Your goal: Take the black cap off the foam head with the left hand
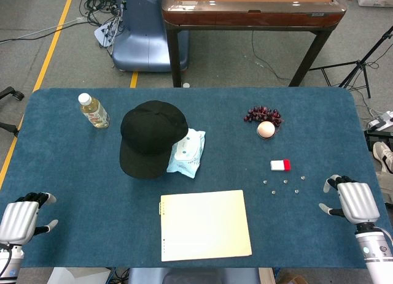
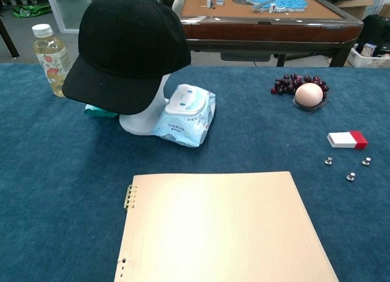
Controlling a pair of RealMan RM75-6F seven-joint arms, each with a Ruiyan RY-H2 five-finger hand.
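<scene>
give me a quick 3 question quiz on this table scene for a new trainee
1. True or false: the left hand already grips the cap.
2. What lies against the foam head on the side away from the bottle? A) wipes pack B) eraser C) notebook
3. Fill in: the egg sits beside a bunch of ____.

Key:
1. False: both hands rest open near the table's near corners, the right hand too.
2. A, the wipes pack.
3. Grapes.

Each robot hand (image 1: 21, 219) (image 1: 355, 201) empty, fingers apart
</scene>
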